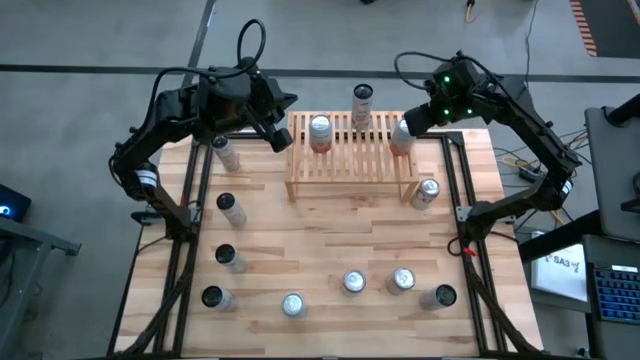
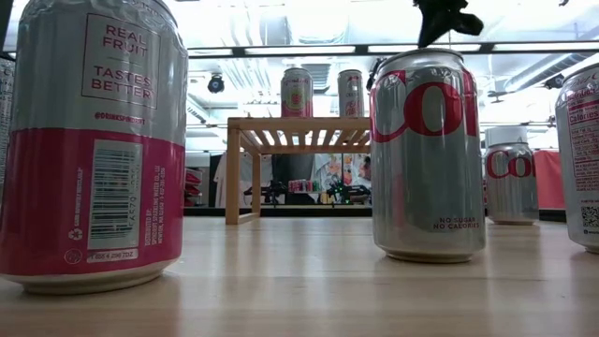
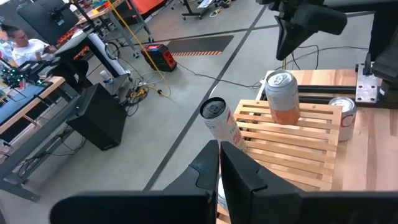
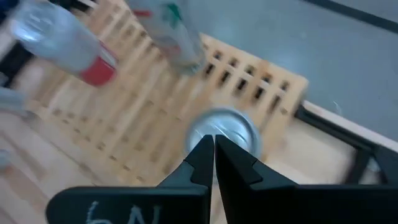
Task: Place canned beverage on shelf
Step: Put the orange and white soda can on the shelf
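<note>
R gripper point(image 1: 408, 122) is hanging w/ fingers pressed together and holding nothing, right of centre near the top of the high view, just over the can point(image 1: 400, 137) standing at the shelf's point(image 1: 350, 165) right end; L gripper point(image 1: 282, 139), also closed & empty, is waiting at the shelf's left end. Two more cans are already sitting on the slats, others are standing loose on the table point(image 1: 320, 240) lower in frame. My read: R should be backing straight up so it isn't clipping that edge can, then opening wide before dropping square over the can point(image 1: 427, 192) just beside the shelf's right leg.
</note>
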Robot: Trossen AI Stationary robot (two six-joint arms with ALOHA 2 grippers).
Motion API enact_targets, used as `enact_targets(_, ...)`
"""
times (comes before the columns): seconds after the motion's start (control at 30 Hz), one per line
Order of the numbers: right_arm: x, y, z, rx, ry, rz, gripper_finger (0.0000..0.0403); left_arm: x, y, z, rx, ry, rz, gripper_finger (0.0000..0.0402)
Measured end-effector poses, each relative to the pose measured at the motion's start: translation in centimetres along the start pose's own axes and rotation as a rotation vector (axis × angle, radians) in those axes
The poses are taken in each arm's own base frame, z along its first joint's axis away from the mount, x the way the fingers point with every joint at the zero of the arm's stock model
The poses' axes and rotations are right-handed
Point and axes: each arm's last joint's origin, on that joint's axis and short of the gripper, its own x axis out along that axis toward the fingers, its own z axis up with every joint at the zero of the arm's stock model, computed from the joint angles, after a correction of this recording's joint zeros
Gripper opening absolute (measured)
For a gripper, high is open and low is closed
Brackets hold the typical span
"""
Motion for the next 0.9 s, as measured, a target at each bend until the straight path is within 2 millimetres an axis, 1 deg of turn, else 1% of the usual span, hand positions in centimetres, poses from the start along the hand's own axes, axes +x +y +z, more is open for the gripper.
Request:
enact_targets(0.13,0.6,0.3,0.6,0.001,-0.040,0.041,0.0009,0.0,0.0,0.0,0.000,0.000,0.000,0.0000)
enact_targets(0.53,3.8,0.6,1.5,-0.004,0.024,0.009,0.0009,0.0,0.0,0.0,0.000,0.000,0.000,0.0000)
enact_targets(0.9,4.0,0.6,1.5,-0.005,0.028,0.007,0.0009,0.0,0.0,0.0,0.001,0.000,0.000,0.0000)
